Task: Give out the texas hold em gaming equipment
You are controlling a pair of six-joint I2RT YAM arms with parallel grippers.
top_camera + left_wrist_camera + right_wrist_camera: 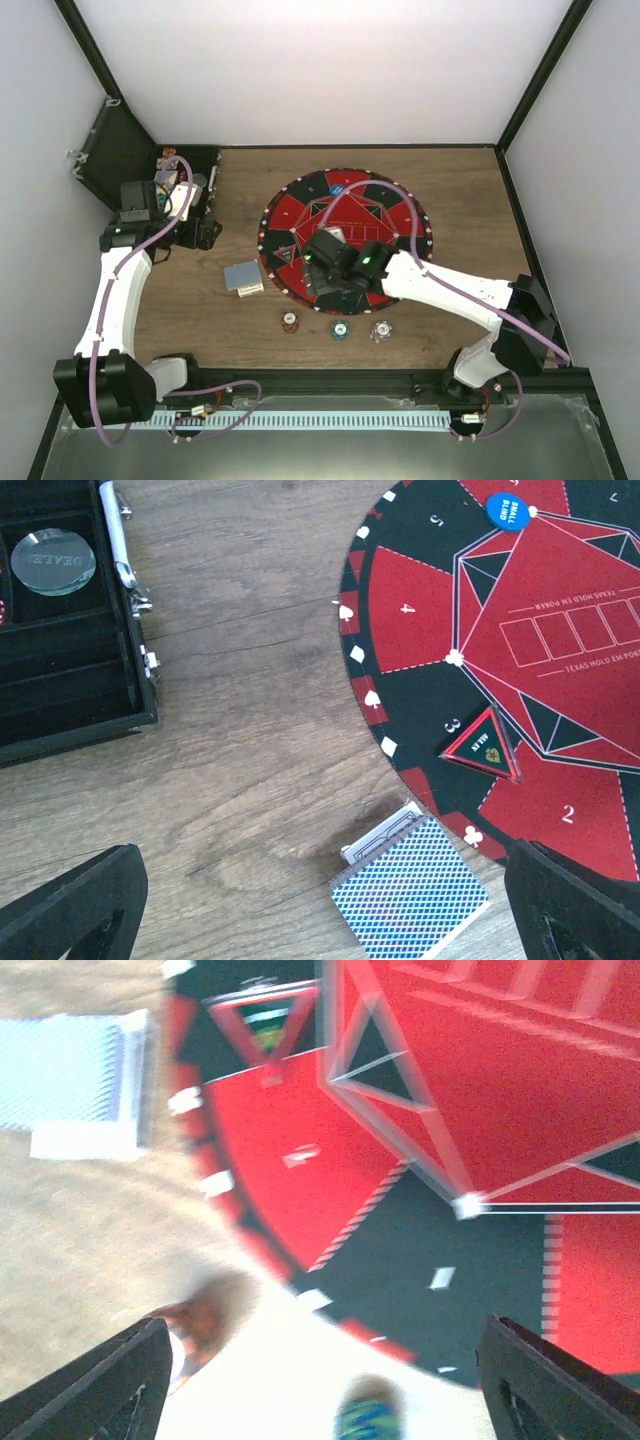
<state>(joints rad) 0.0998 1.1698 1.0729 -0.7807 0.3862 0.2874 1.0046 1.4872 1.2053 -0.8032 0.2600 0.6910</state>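
Observation:
The card deck (243, 277), with a blue-patterned back, lies on the wood just left of the round mat. In the left wrist view the deck (410, 888) sits between my left gripper's open fingers (70, 905), below them and untouched. My left gripper (200, 233) is empty. Three poker chips lie in front of the mat: reddish (290, 322), blue-green (340, 329) and pale (381, 331). A blue button (337, 187) sits on the mat's far side. My right gripper (335, 290) hovers open and empty over the mat's near edge, with the reddish chip (205, 1320) and blue-green chip (368, 1415) blurred ahead of it.
The red-and-black mat (400, 215) fills the table's middle, with a red triangular marker (483, 746) on it. An open black case (70, 690) at the far left holds a clear dealer button (54, 560). White walls close in the table.

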